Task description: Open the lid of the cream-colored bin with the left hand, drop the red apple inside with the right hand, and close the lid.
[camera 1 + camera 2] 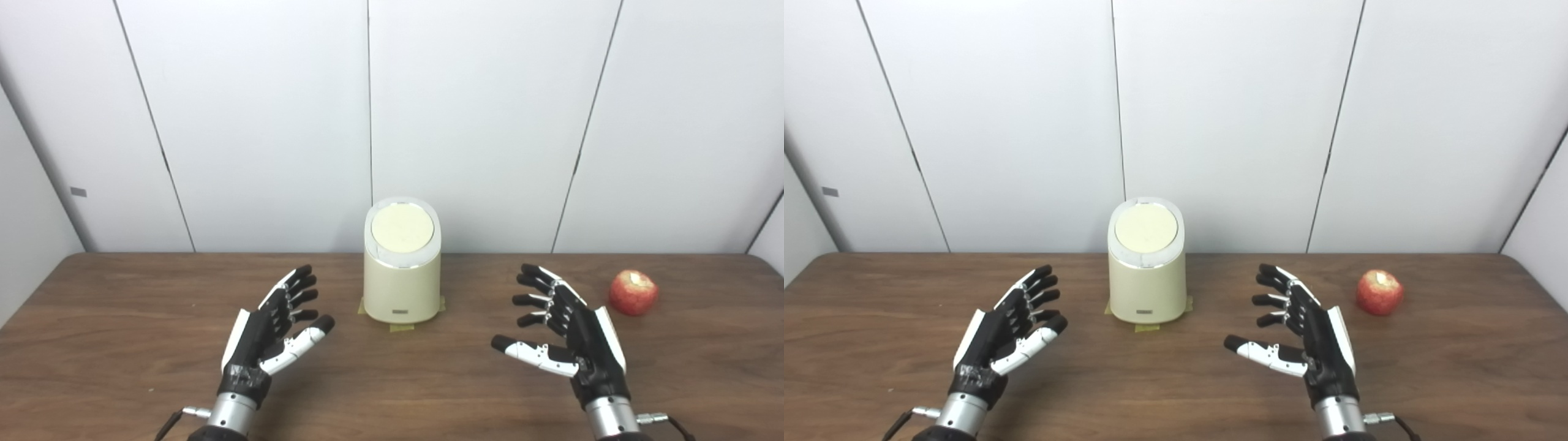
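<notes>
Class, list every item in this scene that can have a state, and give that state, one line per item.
Lid: closed on the bin.
Cream-colored bin: upright on the table, on tape marks.
Red apple: resting on the table, untouched, right of the right hand.
Left hand: open, holding nothing.
Right hand: open, holding nothing.

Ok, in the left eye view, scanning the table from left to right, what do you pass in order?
left hand, open → cream-colored bin, lid closed, on tape markers → right hand, open → red apple, resting on the wooden table.
</notes>
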{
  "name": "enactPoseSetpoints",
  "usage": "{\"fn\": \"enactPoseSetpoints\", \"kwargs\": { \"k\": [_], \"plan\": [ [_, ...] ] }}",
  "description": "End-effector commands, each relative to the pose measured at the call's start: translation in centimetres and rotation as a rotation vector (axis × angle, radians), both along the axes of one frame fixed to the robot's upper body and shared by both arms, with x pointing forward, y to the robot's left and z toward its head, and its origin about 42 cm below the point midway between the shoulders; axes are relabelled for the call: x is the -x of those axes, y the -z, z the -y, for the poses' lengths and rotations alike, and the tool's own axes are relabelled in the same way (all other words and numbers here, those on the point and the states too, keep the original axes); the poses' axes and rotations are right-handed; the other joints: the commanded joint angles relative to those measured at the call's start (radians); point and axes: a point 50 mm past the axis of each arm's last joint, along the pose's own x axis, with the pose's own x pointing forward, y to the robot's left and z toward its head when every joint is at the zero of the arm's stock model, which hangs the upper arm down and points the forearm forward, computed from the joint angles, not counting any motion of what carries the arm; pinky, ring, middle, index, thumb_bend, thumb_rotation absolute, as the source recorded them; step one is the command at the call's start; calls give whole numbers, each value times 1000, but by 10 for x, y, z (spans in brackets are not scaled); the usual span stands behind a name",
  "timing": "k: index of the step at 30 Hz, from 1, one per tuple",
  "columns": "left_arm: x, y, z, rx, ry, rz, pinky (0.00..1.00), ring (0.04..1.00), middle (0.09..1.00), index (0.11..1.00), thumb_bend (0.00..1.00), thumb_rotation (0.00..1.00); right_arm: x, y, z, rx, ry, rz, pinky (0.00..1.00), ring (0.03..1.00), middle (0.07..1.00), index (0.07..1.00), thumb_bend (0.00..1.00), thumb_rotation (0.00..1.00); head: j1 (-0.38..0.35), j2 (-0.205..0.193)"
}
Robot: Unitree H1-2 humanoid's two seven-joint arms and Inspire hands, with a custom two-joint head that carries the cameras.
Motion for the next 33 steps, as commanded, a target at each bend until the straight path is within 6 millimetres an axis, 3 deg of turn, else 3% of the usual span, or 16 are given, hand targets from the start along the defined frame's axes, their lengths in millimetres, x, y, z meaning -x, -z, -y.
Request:
{"fn": "enactPoseSetpoints", "kwargs": {
  "k": [1,15,22,26,30,33],
  "plan": [
    [-8,-18,3,10,16,81,732,850,885,907,782,383,-7,-16,-3,8,-15,71,529,689,795,797,750,128,1,-1],
    [-10,-17,4,9,19,84,735,855,888,911,785,388,-9,-13,-4,16,-18,60,543,697,798,797,749,138,-1,-11],
    [-18,-29,14,-3,-18,111,745,842,877,904,787,366,-16,-8,-3,7,-30,45,550,692,800,797,759,158,16,-33],
    [-32,-51,20,-48,-15,144,767,854,875,905,805,362,-20,-6,-3,17,-32,46,538,690,800,795,755,153,21,-43],
    [-50,-79,26,-118,-18,164,952,968,965,976,863,425,-22,-5,-3,8,-38,45,549,691,800,800,756,154,25,-51],
    [-65,-99,29,-151,-44,177,995,997,997,998,911,444,-22,-4,-4,-1,-38,44,554,688,802,800,756,150,26,-54]
  ]
}}
